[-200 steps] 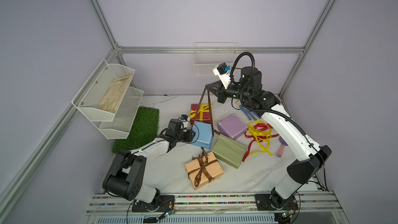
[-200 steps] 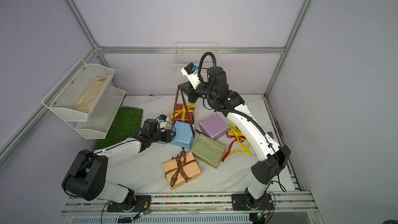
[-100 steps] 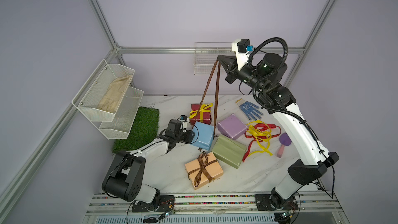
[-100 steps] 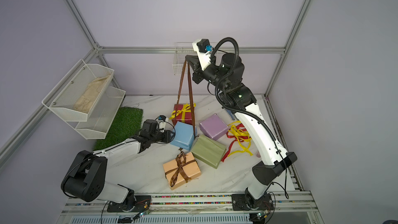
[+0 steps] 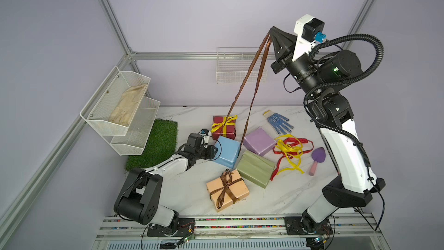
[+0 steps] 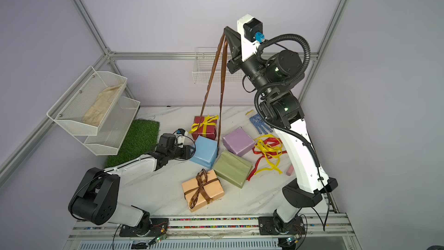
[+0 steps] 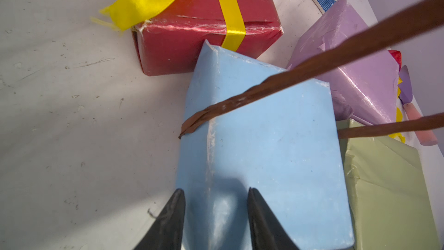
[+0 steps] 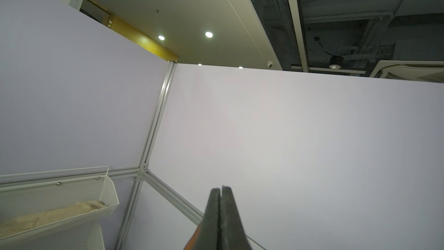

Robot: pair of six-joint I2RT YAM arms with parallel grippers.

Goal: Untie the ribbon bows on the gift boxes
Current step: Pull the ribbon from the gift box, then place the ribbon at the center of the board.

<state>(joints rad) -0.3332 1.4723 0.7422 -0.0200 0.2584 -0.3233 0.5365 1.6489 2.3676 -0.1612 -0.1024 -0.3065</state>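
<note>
My right gripper [image 5: 272, 29] [image 8: 221, 187] is raised high above the table and shut on a brown ribbon [image 5: 257, 82]. Its two strands hang taut down to the light blue box [image 5: 227, 151] and run down either side of it. My left gripper [image 5: 215, 151] [image 7: 216, 189] lies low, its jaws part open at the blue box's near end. Behind stands a dark red box [image 5: 229, 131] with a tied yellow bow [image 5: 225, 121]. A peach box [image 5: 236, 191] in front carries a tied brown bow [image 5: 225, 181]. The lilac box [image 5: 259, 140] and olive box [image 5: 255, 168] are bare.
Loose yellow and red ribbons [image 5: 288, 150] lie right of the boxes, beside a purple trowel [image 5: 317, 158]. A blue-dotted glove [image 5: 278, 121] lies at the back right. A grass mat [image 5: 156, 145] and tiered white baskets [image 5: 120, 107] stand on the left. A wire basket [image 5: 240, 66] hangs on the back wall.
My right gripper has climbed higher and rightward, drawing the brown ribbon into two long taut strands. The left arm and the blue box have stayed put.
</note>
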